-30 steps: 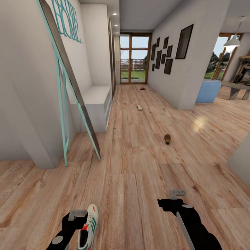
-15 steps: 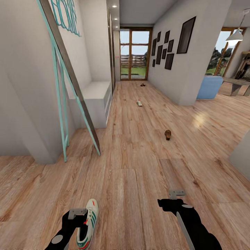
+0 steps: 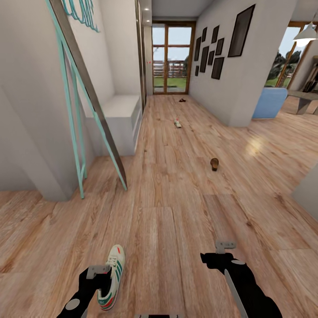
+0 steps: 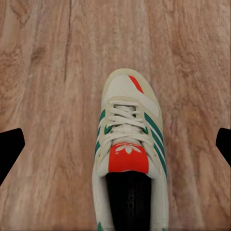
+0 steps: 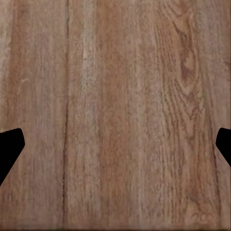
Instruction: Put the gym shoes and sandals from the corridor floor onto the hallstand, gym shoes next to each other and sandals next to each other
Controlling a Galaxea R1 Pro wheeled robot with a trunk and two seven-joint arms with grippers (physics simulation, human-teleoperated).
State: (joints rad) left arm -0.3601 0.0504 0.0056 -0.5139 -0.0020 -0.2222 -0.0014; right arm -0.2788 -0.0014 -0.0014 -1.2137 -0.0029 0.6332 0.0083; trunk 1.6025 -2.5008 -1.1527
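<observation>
Wood floor point(image 3: 176, 221) | left claw point(image 4: 115, 144) wide over sneaker point(image 4: 127, 159), poised to grab | right claw point(image 5: 115, 144) wide, empty

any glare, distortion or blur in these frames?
Head view: wide-angle stretch at the edges, a bright glare patch on the corridor floor, far gym shoe and sandal tiny. Left wrist view: near gym shoe sharp, evenly lit. Right wrist view: slightly soft wood grain.
</observation>
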